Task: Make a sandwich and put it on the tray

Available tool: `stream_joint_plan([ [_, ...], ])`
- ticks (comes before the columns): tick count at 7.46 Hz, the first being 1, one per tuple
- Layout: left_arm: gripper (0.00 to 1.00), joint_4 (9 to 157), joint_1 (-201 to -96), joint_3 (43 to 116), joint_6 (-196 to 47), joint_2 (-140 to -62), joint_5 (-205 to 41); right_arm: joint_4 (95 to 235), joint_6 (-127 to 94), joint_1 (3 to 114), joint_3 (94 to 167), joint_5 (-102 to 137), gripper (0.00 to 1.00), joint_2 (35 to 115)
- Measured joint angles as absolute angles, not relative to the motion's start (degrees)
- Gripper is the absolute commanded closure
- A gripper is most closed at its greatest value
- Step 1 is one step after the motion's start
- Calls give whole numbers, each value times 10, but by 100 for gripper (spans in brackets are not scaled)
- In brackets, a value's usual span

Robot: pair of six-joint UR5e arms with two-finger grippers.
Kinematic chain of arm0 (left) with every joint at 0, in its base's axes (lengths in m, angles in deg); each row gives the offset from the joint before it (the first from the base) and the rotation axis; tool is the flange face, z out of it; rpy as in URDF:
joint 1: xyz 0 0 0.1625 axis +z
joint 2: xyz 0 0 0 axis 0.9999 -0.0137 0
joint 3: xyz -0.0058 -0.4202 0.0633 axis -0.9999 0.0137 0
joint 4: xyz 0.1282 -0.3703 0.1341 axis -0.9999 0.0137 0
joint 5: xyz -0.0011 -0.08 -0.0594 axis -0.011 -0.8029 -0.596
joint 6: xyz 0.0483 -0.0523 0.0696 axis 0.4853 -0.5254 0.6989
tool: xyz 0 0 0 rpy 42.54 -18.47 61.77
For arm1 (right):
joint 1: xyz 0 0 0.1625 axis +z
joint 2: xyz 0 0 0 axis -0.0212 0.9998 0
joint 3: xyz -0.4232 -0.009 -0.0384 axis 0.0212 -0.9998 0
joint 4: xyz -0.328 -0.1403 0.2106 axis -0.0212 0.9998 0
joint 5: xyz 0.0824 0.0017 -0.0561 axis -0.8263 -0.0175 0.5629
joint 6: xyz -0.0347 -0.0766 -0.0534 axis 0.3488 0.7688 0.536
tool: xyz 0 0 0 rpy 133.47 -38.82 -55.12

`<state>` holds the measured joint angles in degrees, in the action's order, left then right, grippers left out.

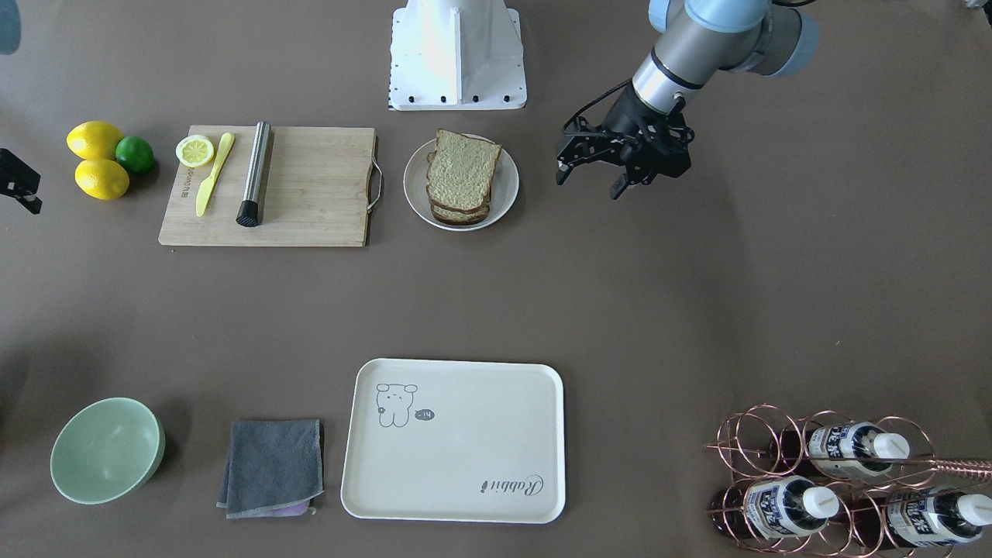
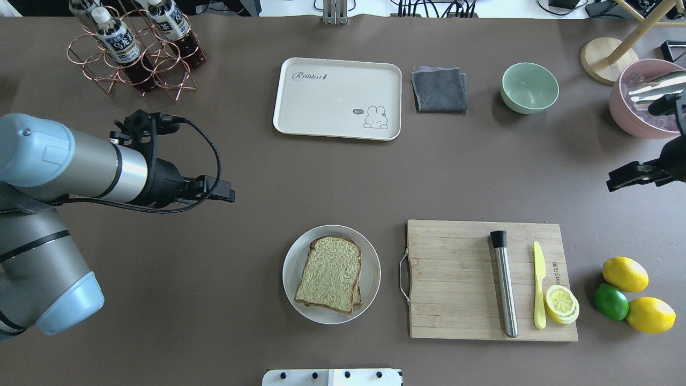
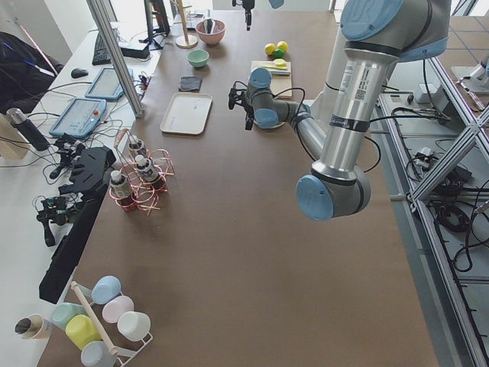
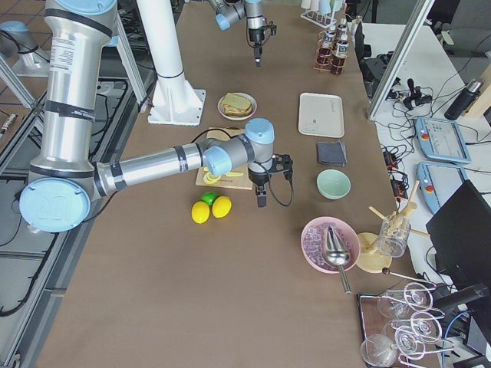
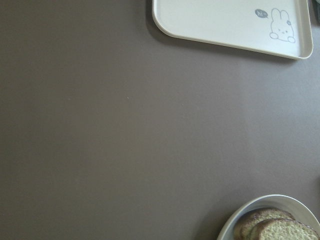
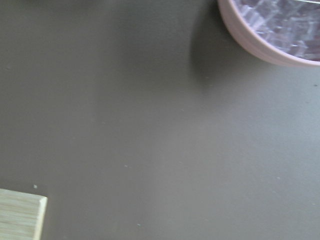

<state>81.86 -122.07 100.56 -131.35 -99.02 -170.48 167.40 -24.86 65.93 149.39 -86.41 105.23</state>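
The left pincer points down over the bench, fingers apart, just beside the white plate holding the stacked bread slices. The cream tray lies well apart across the bench. The right pincer hovers near the pink bowl; I cannot tell whether its fingers are apart or together.

bread slices tan, speckled, dark-brown crusted; tray cream, printed with grey line drawing, script; plate white.
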Motion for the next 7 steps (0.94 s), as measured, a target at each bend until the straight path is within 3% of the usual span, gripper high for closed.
stream_joint_plan([
  [3, 2, 800, -1165, 993, -1324, -1016, -1659, 1712, -15, 817, 1391, -918, 0, 1065],
  [6, 3, 802, -1152, 970, -1324, -1016, -1645, 1817, 39, 866, 1370, -913, 0, 1029],
  [7, 13, 805, -1132, 961, -1324, -1017, -1621, 1825, 41, 867, 1369, -912, 0, 1027],
])
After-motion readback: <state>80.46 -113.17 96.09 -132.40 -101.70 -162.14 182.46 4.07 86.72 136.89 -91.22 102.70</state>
